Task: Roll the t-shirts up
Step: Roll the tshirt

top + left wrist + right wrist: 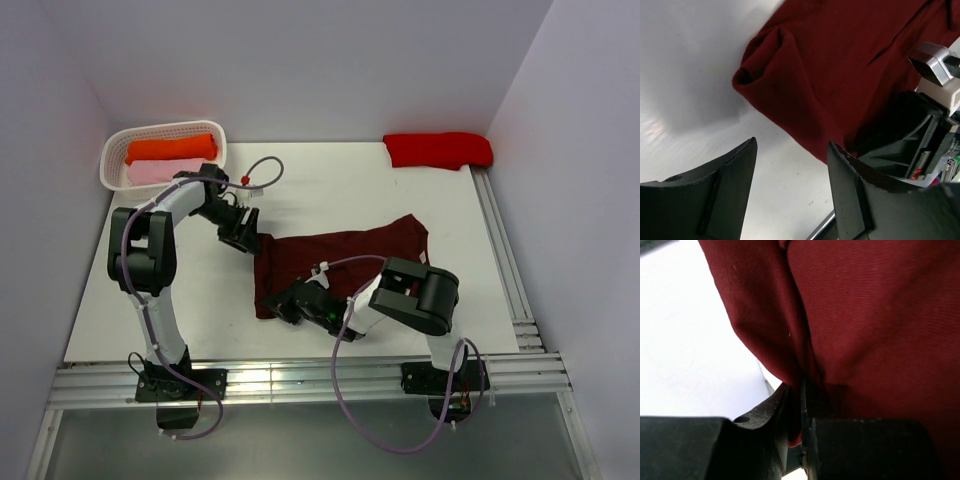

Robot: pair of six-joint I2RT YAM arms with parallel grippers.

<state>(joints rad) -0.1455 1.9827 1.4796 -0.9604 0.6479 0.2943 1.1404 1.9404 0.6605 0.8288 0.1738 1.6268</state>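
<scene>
The maroon t-shirt [345, 258] is looking plain dark burgundy against the white worktop [340, 190]. The red t-shirt [437, 149] is glowing bright, and the white lattice basket [160, 128] is showing an orange t-shirt [172, 148] and a pink t-shirt [150, 172], both plain.

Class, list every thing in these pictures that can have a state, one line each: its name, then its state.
maroon t-shirt: spread on the table, not rolled, left edge bunched.
left tool: open, holding nothing.
right tool: shut on the maroon t-shirt's edge.
red t-shirt: folded, at the far right corner.
orange t-shirt: rolled, in the basket.
pink t-shirt: bundled, in the basket.
basket: upright, holding two shirts.
</scene>
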